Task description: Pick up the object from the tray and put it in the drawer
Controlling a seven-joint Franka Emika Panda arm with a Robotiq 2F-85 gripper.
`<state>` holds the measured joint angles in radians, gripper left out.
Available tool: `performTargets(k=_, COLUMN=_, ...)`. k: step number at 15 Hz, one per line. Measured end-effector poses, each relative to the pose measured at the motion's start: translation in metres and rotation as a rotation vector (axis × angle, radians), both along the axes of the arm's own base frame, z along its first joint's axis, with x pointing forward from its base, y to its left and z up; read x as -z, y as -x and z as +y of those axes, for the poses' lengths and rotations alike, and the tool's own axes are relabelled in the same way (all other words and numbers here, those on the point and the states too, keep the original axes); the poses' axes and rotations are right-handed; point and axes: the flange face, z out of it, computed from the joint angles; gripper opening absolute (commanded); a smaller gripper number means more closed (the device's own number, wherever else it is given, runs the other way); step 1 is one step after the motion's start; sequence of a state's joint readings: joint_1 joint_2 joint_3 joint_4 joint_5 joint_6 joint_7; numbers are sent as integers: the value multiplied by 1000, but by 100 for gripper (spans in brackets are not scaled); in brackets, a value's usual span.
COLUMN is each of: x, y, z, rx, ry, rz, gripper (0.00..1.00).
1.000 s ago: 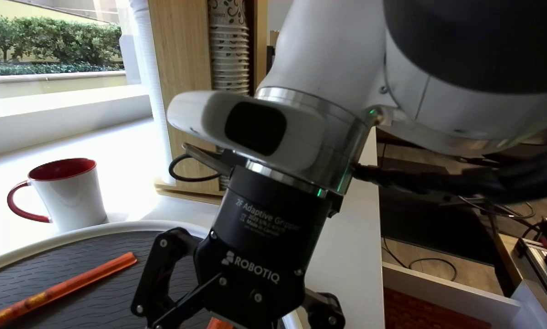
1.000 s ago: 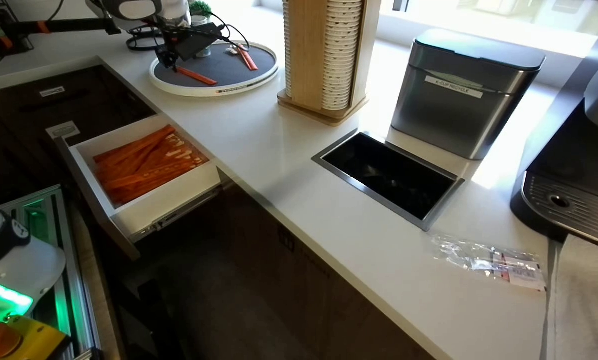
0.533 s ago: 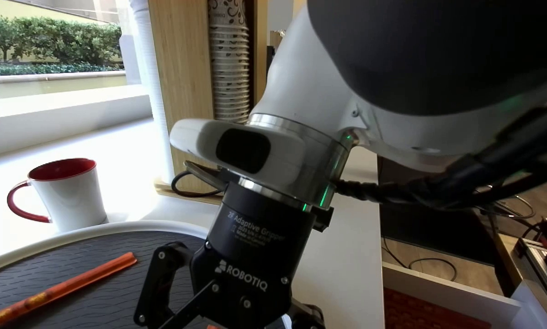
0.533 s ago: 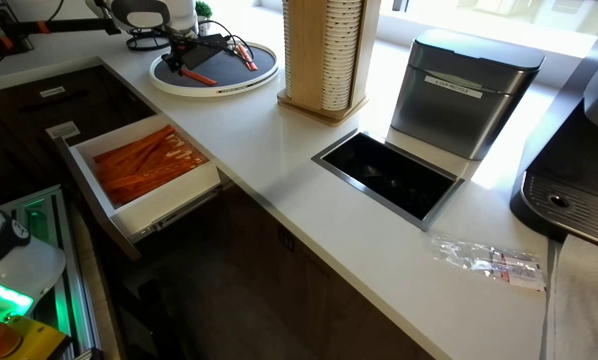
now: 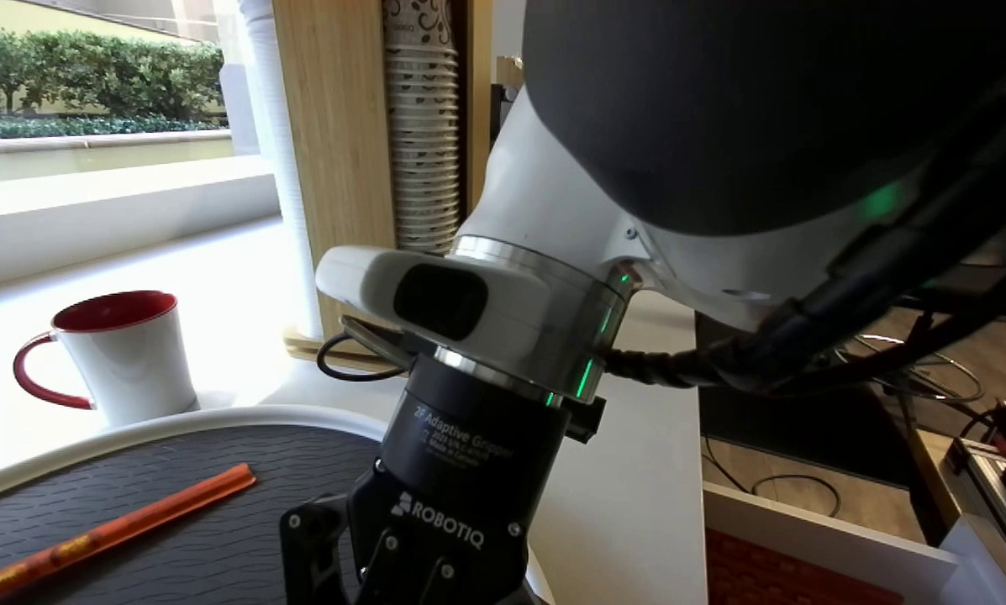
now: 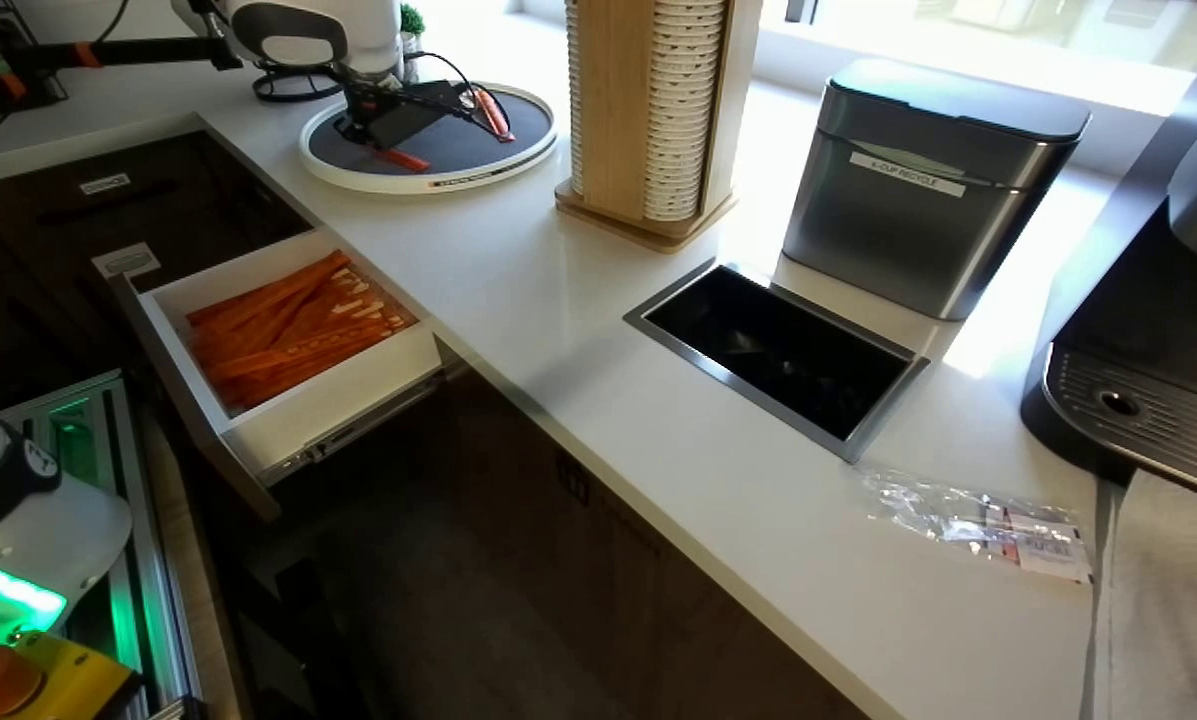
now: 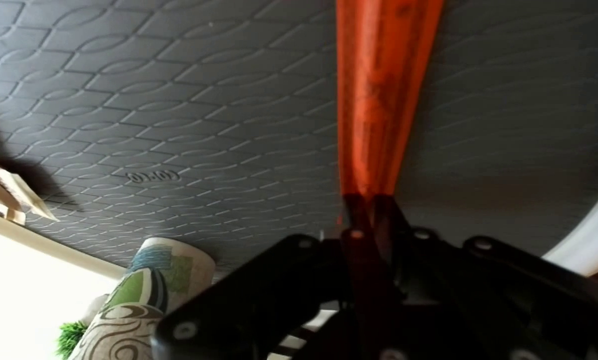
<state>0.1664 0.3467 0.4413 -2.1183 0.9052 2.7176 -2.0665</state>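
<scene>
The pincer (image 7: 368, 200) was clamped on the orange piece (image 7: 378, 100) over the round tray (image 7: 204, 125); whether piece and tray touched could not be told. The drawer (image 6: 343, 395) stood pulled out, orange strips (image 6: 268, 340) inside.

Dark grey tray (image 7: 204, 107) with looping-line pattern, orange object (image 7: 376, 100), white-sided drawer (image 6: 343, 392), red-handled white mug (image 5: 129, 370)

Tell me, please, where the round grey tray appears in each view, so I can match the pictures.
In an exterior view: tray at lower left, partly out of picture.
In an exterior view: tray at upper left, nearly whole.
Wrist view: tray fills most of the picture.
Shared landmark: the black gripper, seen against the tray in each.
</scene>
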Motion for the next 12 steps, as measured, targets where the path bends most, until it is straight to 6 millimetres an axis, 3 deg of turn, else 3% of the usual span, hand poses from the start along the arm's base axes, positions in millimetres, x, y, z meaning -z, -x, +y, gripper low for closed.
performTargets(k=2, x=1, y=1, z=0, rx=-4, ry=-7, rz=8, gripper=15)
performTargets(k=4, x=2, y=2, z=1, rx=-12, ry=-14, rz=17, gripper=5)
performTargets(k=8, x=0, y=3, z=1, rx=-26, ry=-25, rz=33, gripper=0)
performTargets(k=12, x=-20, y=5, z=-22, rx=7, ry=-22, rz=44, gripper=0)
